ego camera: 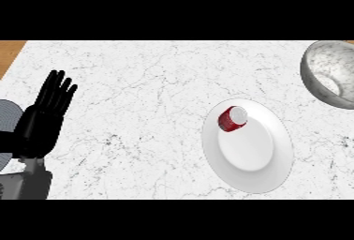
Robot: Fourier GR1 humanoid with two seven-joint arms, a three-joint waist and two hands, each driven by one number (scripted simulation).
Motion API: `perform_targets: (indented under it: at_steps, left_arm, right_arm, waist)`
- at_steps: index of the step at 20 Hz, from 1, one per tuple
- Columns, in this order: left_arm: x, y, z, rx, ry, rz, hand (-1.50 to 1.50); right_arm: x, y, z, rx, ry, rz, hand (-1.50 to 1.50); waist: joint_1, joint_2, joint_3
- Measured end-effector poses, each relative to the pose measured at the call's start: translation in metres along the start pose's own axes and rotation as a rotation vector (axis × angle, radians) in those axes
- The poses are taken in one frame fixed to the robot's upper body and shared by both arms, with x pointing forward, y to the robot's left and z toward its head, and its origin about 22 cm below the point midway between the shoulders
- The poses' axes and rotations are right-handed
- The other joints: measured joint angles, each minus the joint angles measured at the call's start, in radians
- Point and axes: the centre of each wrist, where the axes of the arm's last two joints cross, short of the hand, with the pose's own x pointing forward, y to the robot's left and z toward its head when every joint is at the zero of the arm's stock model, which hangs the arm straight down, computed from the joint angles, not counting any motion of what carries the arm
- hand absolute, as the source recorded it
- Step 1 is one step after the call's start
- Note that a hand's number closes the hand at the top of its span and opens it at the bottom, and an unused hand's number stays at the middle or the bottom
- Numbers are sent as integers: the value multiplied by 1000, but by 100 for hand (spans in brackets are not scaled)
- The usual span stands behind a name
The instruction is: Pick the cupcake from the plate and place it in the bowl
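Note:
A cupcake (pixel 232 118) with a dark red wrapper and white top lies tipped on the upper left part of a white plate (pixel 257 159), right of centre. A grey marbled bowl (pixel 330 72) stands at the far right edge, partly cut off. My left hand (pixel 40 123) rests open at the left edge with its fingers straight and pointing up, far from the plate and holding nothing. My right hand does not show.
The white marble counter (pixel 138 93) fills the view. A strip of wood (pixel 10 51) shows at the top left corner. A grey rounded shape (pixel 7 112) sits behind my left hand at the left edge.

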Motion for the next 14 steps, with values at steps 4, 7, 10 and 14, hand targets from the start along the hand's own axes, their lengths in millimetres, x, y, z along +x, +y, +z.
perform_targets:
  at_steps: [4, 7, 10, 14]
  left_arm:
    - [1, 0, -3, -9, -6, 1, 0]
    - [3, -2, -4, -21, -4, 7, 0]
    - [3, -8, -3, -35, -6, 7, 0]
    - [4, -12, -2, -46, -9, 13, 0]
  right_arm:
    - [-36, 16, -27, 8, 41, -15, 150]
    - [-57, 26, -40, 40, 70, -8, 150]
    - [-75, 36, -48, 110, 119, 24, 150]
    - [-98, 52, -51, 193, 218, -43, -150]
  waist:
    - [11, 5, 1]
    - [21, 8, 1]
    - [33, 13, 2]
    - [43, 18, 4]
